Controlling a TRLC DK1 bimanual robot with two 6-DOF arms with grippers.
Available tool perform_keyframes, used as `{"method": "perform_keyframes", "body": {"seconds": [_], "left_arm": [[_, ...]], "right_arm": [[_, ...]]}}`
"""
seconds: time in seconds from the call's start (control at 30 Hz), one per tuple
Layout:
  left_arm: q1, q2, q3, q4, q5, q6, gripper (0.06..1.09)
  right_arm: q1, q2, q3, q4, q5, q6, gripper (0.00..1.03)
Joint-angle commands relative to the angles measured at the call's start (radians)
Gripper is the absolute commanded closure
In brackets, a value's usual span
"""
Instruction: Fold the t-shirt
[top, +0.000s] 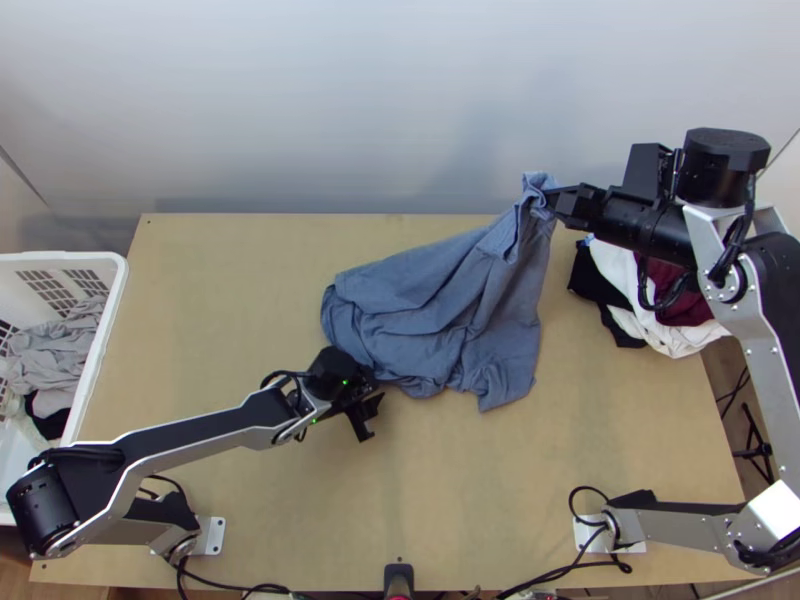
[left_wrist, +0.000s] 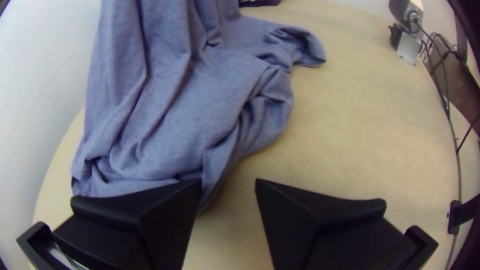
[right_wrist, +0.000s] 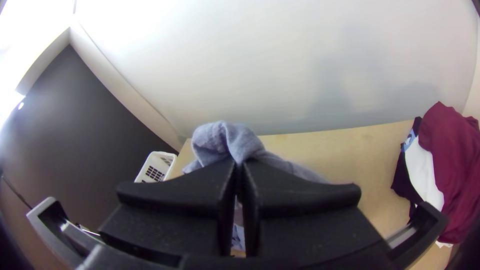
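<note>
The blue-grey t-shirt (top: 440, 310) lies bunched on the table, its upper part lifted toward the back wall by my right gripper (top: 556, 199). In the right wrist view, my right gripper (right_wrist: 240, 172) is shut on a gathered bit of the t-shirt (right_wrist: 225, 140), which bulges up beyond the fingers. My left gripper (top: 372, 412) stands open just in front of the shirt's lower left side. In the left wrist view, my left gripper (left_wrist: 228, 187) has a gap between its fingers, one finger overlapping the view of the t-shirt's edge (left_wrist: 170, 125). Which part of the shirt is held I cannot tell.
A white basket (top: 95, 262) with grey and black clothes stands at the left edge of the table (top: 230, 300). A pile of white, black and dark red clothes (top: 655, 330) lies at the right, beneath the right arm. Behind the table rises a pale wall.
</note>
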Motion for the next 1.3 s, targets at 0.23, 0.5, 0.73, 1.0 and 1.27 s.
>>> {"method": "perform_keyframes", "body": {"seconds": [0.23, 0.5, 0.73, 1.0, 1.27], "left_arm": [[0.047, -0.025, -0.003, 0.012, 0.039, -0.072, 1.05], [0.044, -0.085, -0.054, 0.016, 0.037, -0.113, 1.05], [0.01, -0.116, -0.071, 0.007, 0.037, -0.113, 1.05], [0.004, -0.059, -0.038, 0.025, 0.026, -0.096, 0.41], [0.0, 0.076, 0.009, 0.128, -0.035, -0.049, 0.41]], "right_arm": [[-0.015, 0.013, 0.021, 0.008, 0.0, 0.002, 1.0], [-0.015, 0.016, 0.038, 0.01, 0.0, 0.011, 1.0], [-0.015, 0.012, 0.03, 0.01, 0.0, 0.011, 1.0], [-0.012, -0.003, 0.024, 0.008, 0.0, 0.011, 1.0], [-0.019, -0.023, 0.022, 0.004, 0.0, 0.009, 1.0]]}}
